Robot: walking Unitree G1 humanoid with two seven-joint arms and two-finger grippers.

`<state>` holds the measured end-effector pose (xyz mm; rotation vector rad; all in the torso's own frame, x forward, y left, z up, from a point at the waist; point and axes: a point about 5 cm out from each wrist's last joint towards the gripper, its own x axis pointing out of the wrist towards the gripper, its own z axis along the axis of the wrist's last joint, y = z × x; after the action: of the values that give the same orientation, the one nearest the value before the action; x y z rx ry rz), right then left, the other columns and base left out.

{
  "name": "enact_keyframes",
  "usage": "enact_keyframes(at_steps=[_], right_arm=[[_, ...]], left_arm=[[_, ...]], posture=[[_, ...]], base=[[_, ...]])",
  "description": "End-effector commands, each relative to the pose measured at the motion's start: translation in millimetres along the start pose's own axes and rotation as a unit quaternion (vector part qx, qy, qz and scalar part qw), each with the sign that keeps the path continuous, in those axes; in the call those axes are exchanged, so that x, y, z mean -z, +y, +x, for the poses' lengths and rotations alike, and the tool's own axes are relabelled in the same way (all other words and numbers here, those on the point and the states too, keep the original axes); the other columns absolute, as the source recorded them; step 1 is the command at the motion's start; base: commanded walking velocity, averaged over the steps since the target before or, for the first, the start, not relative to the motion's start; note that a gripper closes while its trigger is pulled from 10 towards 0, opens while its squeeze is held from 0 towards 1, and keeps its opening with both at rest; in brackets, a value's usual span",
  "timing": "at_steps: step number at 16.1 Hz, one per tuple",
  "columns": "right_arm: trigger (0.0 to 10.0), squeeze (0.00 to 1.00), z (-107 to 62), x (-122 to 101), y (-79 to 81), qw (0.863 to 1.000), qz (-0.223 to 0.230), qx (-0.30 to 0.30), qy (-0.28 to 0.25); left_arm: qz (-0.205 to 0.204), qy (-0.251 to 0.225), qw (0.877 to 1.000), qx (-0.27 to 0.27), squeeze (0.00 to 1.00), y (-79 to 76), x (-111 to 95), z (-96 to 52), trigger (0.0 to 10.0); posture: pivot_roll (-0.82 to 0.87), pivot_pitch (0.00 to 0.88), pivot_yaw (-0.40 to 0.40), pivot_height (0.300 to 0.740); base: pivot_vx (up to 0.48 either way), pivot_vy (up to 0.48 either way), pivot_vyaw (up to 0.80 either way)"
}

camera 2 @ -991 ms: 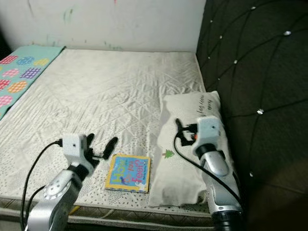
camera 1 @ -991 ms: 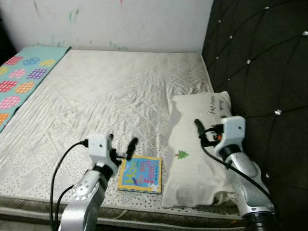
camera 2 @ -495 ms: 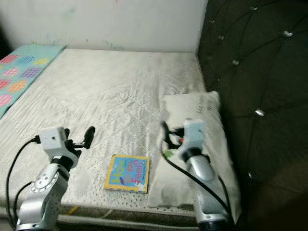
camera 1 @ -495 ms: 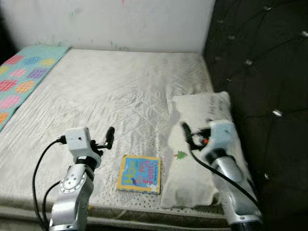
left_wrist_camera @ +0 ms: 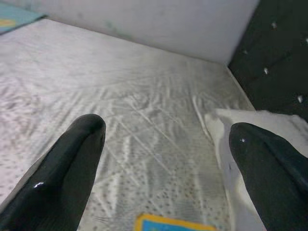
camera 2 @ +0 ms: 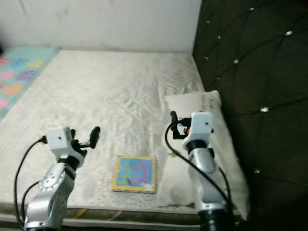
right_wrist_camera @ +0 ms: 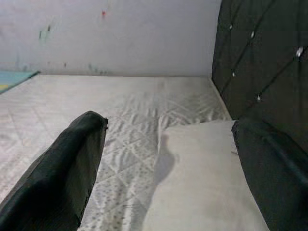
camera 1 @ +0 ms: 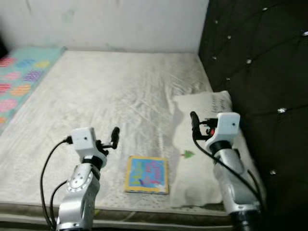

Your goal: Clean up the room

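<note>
Nearest the camera, a small book with a yellow border and blue cover lies flat on the bed, close to its front edge. It sits between the two arms and touches neither one. Just to its right lies a cream pillow, set lengthwise along the dark padded headboard; its near end reaches the bed's front edge, and a small green mark shows on its cover beside the book.

The left gripper hovers above the sheet to the left of the book, a little farther back, and is released, its two black fingers spread wide with nothing between them. In the left wrist view the book's yellow and blue corner shows low between the fingers, and the pillow's edge lies by the other finger.

The right gripper hangs over the pillow's left part, also released and holding nothing. Through the right wrist view the pillow spreads out beneath and ahead of the fingers, its shadow falling on the quilted sheet beside it.

Beyond the grippers the pale quilted bed stretches back, rumpled in the middle. At its far left edge lies a teal mat printed with coloured dots. A white wall with faint smudges closes off the back, meeting the tufted headboard at the far right corner.
</note>
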<state>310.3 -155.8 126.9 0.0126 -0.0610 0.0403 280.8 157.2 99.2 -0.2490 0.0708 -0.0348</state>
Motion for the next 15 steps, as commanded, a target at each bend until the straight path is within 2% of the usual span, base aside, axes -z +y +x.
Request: enact_keyframes(at_steps=[1,15], right_arm=[[10.0,0.0,2.0,-2.1,-9.1,1.0,-0.005,0.017,-0.005],[10.0,0.0,7.9,2.2,-3.6,1.0,-0.002,0.018,-0.005]], left_arm=[[0.001,0.001,1.0,0.0,0.0,-0.6,0.8,1.2,10.0],[0.004,0.0,1.0,-0.005,0.0,0.8,-0.2,6.1,10.0]], posture=[[-0.08,0.0,0.029,0.74],[-0.08,0.0,0.033,0.74]], base=[[0.0,0.289,0.0],[0.0,0.365,0.0]])
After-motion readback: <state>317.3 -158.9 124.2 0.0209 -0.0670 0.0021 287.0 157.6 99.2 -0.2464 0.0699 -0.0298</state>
